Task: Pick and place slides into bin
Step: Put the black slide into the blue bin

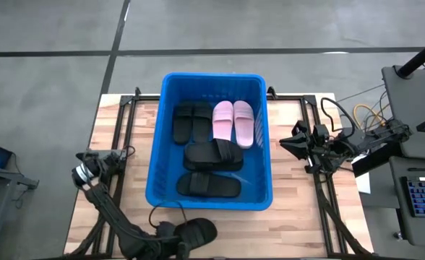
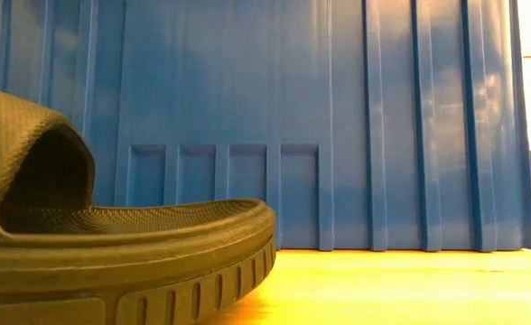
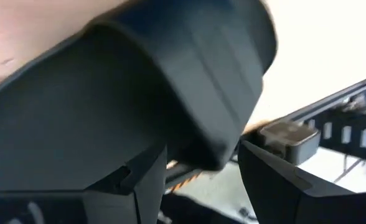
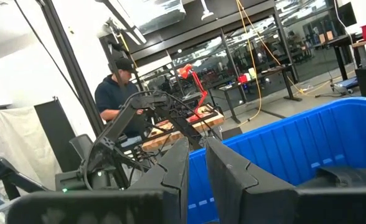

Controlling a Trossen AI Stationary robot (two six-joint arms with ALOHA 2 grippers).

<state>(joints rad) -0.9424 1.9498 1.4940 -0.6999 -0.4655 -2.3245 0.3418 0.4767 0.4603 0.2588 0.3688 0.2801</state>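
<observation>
At the near edge of the wooden bench (image 1: 299, 217), the left claw (image 1: 170, 232) reaches for a matte black rubber slide (image 1: 196, 232), its jaws spread for the sandal's edge. This looks like the approach step: the next move calls for closing the jaws on the slide, before lifting it clear over the thick near rim of the large bright blue plastic bin (image 1: 155, 191), which stands directly in the way. Inside lie several black slides (image 1: 209, 185) and a pale pink pair (image 1: 233, 121). The right claw (image 1: 286, 142) waits beside the bin, nearly closed and empty.
</observation>
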